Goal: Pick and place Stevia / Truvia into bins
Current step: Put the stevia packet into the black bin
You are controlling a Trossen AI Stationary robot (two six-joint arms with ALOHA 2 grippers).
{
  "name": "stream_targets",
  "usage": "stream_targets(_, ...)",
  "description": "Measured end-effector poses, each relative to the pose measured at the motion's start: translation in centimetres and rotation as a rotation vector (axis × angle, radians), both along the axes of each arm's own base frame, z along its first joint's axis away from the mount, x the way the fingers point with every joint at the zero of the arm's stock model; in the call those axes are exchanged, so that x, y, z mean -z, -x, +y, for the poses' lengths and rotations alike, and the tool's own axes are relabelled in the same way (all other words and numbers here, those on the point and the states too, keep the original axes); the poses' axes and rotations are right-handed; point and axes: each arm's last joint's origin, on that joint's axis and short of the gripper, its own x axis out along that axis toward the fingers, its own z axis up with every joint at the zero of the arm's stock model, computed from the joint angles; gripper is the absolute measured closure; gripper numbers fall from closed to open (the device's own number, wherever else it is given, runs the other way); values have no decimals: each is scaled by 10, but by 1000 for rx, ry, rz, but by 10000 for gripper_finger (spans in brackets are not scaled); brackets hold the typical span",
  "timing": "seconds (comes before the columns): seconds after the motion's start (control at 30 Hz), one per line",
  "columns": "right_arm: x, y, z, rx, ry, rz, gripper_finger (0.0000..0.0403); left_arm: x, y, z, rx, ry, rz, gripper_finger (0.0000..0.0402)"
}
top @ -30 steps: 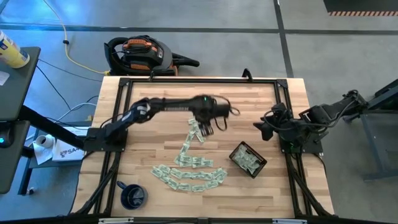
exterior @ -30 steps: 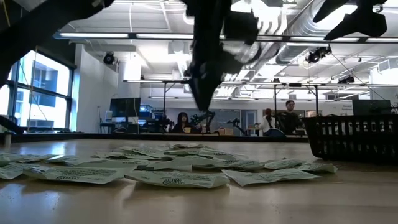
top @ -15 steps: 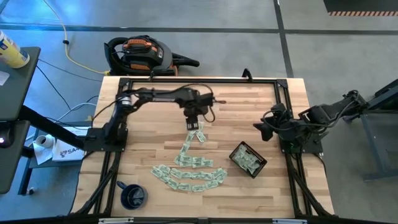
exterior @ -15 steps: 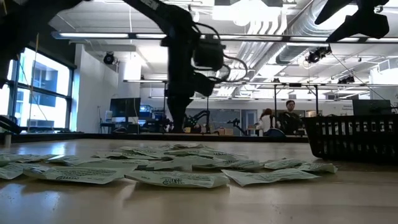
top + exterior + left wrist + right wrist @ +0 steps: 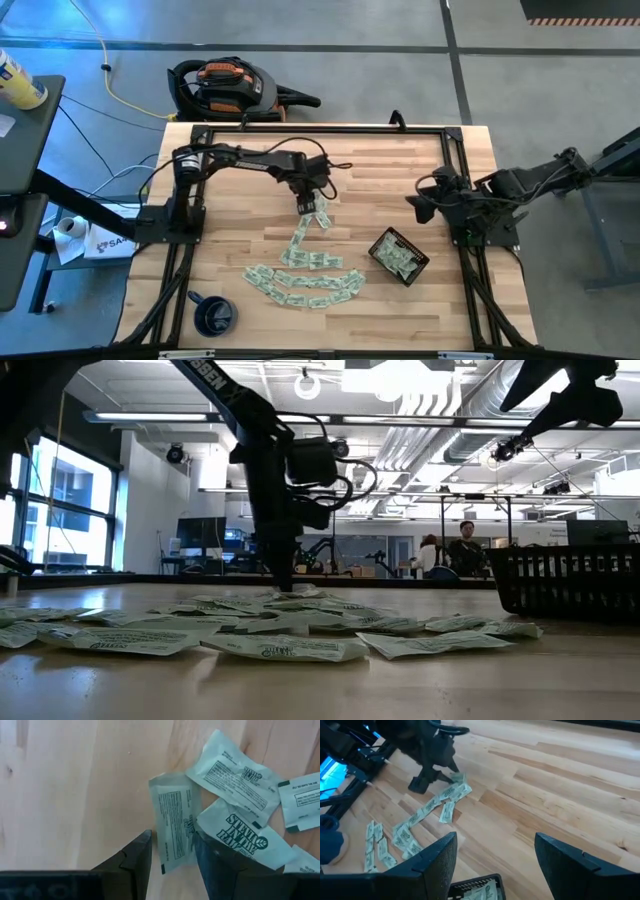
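1. Many Stevia sachets (image 5: pixel 305 270) are lying in a curved trail across the middle of the wooden desk (image 5: pixel 400 170), running from its centre down toward the front edge.
2. The left gripper (image 5: pixel 309 203) is reaching down at the far end of that trail, its fingers (image 5: pixel 135 857) narrowly parted and straddling one sachet (image 5: pixel 175 822) that is lying flat on the wood.
3. The black tray (image 5: pixel 399 256) is sitting to the right of the trail, tilted at an angle, already containing a pile of sachets.
4. The right gripper (image 5: pixel 420 203) is waiting at the desk's right side, clear of the sachets, with its fingers (image 5: pixel 437 857) spread wide and holding nothing.
5. A dark blue mug (image 5: pixel 213 315) is standing near the front left corner.
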Motion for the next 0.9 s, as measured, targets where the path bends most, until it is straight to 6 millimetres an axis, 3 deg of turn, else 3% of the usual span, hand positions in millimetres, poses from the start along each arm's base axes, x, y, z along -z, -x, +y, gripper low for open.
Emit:
stream_targets(0.17,0,-1,-2,6,-14,6,146,9,5,-2,-23,1,5,243)
stream_targets(0.37,0,-2,-2,9,-16,-4,146,-3,-5,2,-36,-47,-17,362)
stream_targets(0.47,-2,-4,-1,11,-9,-38,146,-18,-17,6,-63,-64,-52,376)
stream_targets(0.57,-5,-6,2,-1,16,-78,146,-55,-33,4,-65,-36,-162,359)
stream_targets(0.63,-6,-5,3,-3,32,-88,146,-81,-47,-10,-6,21,-266,358)
stream_targets(0.77,-7,-4,6,-6,56,-107,146,-128,-75,-59,135,121,-497,375)
stream_targets(0.83,-8,-3,7,-15,58,-109,146,-141,-88,-85,177,136,-621,375)
stream_targets(0.9,-8,-2,8,-26,57,-112,146,-142,-100,-109,182,175,-693,375)
